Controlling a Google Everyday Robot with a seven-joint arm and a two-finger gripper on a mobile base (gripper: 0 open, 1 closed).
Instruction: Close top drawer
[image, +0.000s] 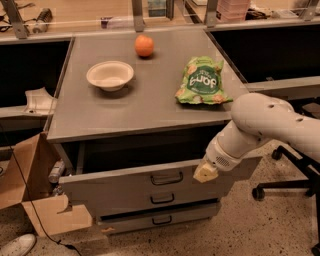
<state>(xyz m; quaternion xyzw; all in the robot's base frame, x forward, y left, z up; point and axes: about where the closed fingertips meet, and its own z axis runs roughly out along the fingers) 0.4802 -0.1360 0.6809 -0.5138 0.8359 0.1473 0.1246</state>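
**Gripper at the front of the pulled-out top drawer**

The top drawer (125, 182), uppermost of three grey drawers in the cabinet (65, 125), stands pulled out from under the tabletop, its plain front bearing a small dark loop handle (167, 178) at centre. The white arm (265, 127) reaches in from the right and bends down to the drawer front. The gripper (205, 172), with a pale yellowish tip, lies against the right part of that front, beside the handle and apart from it. On the tabletop rest a white bowl (110, 75), an orange (144, 45) behind it, and a green snack bag (202, 81) near the right edge. A cardboard box (30, 192) stands on the floor to the left; an office chair base (285, 172) shows at right.
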